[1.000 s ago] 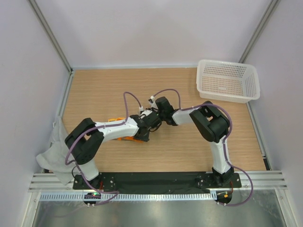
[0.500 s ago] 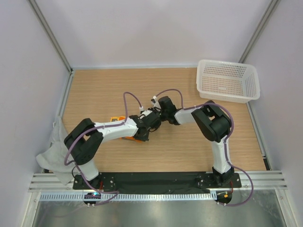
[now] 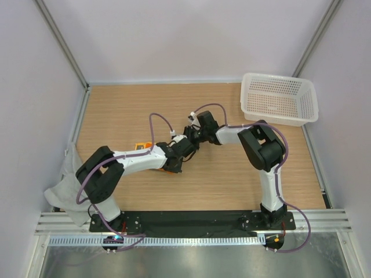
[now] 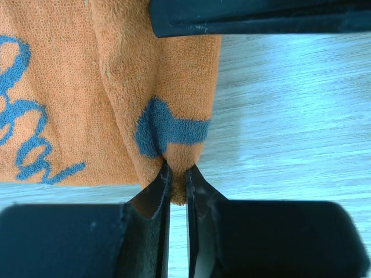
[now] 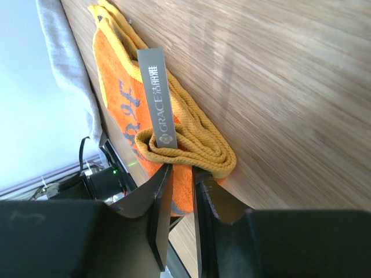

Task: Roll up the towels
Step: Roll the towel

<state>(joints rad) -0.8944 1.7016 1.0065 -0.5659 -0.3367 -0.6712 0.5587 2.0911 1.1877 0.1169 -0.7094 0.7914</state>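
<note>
The left gripper (image 4: 177, 176) is almost shut. It pinches a fold of the small soft orange towel (image 4: 75, 87), which has blue writing (image 4: 23, 116) on it. The right gripper (image 5: 182, 174) is almost shut too, and it nips the same towel by its thick yellow edge, near a long grey tag (image 5: 155, 95). Both grippers meet near the middle of the brown wooden table (image 3: 127, 110). The orange towel lies there, a little toward 9 o'clock, mostly hidden under the left arm. The bigger light-grey towel (image 3: 65, 184) hangs over the table's edge at 8 o'clock. A white plastic basket (image 3: 275, 117) full of little holes sits at 2 o'clock, right beside the right arm's elbow.
</note>
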